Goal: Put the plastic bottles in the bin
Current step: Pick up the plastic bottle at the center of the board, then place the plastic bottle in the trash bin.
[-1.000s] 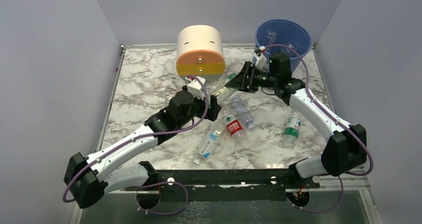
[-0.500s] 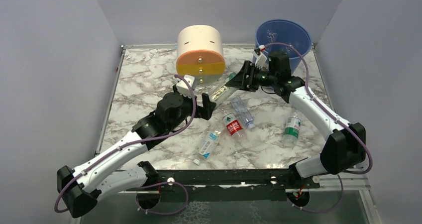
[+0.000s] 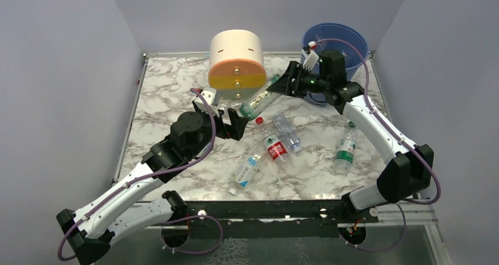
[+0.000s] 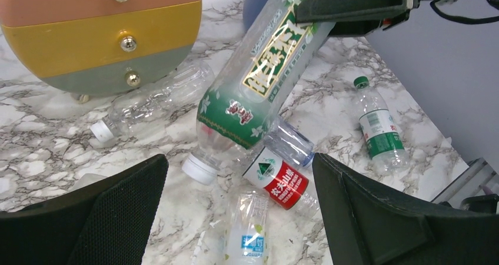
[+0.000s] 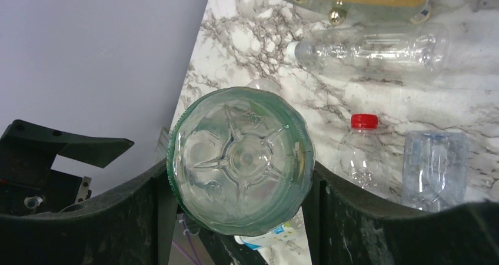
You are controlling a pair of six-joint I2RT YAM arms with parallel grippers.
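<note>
top view: your right gripper is clamped on the base end of a clear plastic bottle with a green label. the bottle hangs over the grey-veined marble table, cap end sloping down towards the left arm, just in front of the cream-and-orange round drawer unit. the tall round blue plastic bin stands in the far right corner, just behind the right wrist. your left gripper hovers near the bottle's cap, spread wide and holding nothing.

left wrist view: the held bottle crosses the frame on a slant, well apart from both left fingers. below it, several bottles lie loose, among them:
- a crumpled clear bottle with a white cap, just beside the drawer unit
- a red-labelled bottle
- a blue-labelled bottle
- a green-capped bottle with a green label, off to the right

right wrist view: the bottle's ribbed round base fills the gap, and the black fingers press on both of its sides. that looks like a firm hold.

you are at the carry step, with 1 bottle picked and not yet dropped. next, swing the right arm back over the bin. lift the low cap end enough to clear the rim, and release only when the whole bottle is above the opening. the left gripper is free to take the red-labelled bottle nearest it.
</note>
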